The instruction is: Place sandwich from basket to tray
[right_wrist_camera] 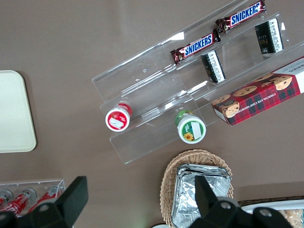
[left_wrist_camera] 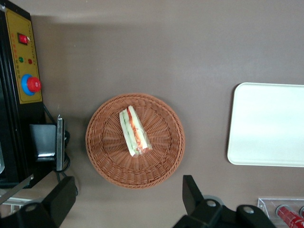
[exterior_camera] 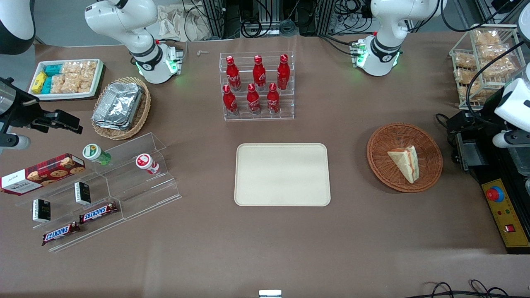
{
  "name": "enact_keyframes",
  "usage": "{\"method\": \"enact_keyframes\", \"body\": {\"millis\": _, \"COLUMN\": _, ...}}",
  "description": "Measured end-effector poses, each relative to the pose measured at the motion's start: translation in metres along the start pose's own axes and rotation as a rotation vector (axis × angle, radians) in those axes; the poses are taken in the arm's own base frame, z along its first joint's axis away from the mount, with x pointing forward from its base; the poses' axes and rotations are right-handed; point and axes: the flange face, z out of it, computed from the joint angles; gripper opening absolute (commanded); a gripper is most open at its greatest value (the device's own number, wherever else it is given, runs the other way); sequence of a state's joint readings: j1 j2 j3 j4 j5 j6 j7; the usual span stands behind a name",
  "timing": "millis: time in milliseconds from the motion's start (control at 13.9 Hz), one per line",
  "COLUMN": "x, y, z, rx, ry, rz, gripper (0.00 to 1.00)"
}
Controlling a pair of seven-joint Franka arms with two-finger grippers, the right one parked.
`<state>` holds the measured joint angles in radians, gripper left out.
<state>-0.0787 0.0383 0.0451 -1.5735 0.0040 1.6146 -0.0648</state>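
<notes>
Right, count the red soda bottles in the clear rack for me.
6 red bottles: three on the rack's upper step, three on the lower step nearer the camera. None looks hidden. The gripper hovers open above the basket.

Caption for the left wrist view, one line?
Open gripper hovers above the basket holding the wrapped sandwich; the empty tray lies beside it.

Sandwich (exterior_camera: 405, 162): wrapped wedge lying in the round basket (exterior_camera: 430, 142). Tray (exterior_camera: 282, 174): apparently bare, beside the basket.
</notes>
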Motion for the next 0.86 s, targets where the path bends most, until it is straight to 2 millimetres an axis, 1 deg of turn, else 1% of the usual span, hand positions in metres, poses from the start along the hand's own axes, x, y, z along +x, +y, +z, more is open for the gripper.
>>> {"method": "enact_keyframes", "body": {"millis": 216, "x": -0.013, "y": -0.006, "z": 0.013, "rx": 0.015, "ry": -0.016, "rz": -0.001, "gripper": 1.00}}
{"method": "enact_keyframes", "body": {"millis": 360, "x": -0.025, "y": -0.009, "z": 0.030, "rx": 0.016, "ry": -0.021, "rz": -0.004, "gripper": 1.00}}
{"method": "enact_keyframes", "body": {"millis": 432, "x": -0.031, "y": -0.015, "z": 0.041, "rx": 0.016, "ry": -0.026, "rz": -0.011, "gripper": 1.00}}
{"method": "enact_keyframes", "body": {"millis": 648, "x": -0.042, "y": -0.035, "z": 0.083, "rx": 0.011, "ry": -0.022, "rz": -0.044, "gripper": 1.00}}
{"method": "enact_keyframes", "body": {"millis": 720, "x": -0.043, "y": -0.038, "z": 0.100, "rx": 0.010, "ry": -0.015, "rz": -0.050, "gripper": 1.00}}
{"method": "enact_keyframes", "body": {"millis": 864, "x": -0.048, "y": -0.039, "z": 0.138, "rx": 0.008, "ry": 0.002, "rz": -0.051, "gripper": 1.00}}
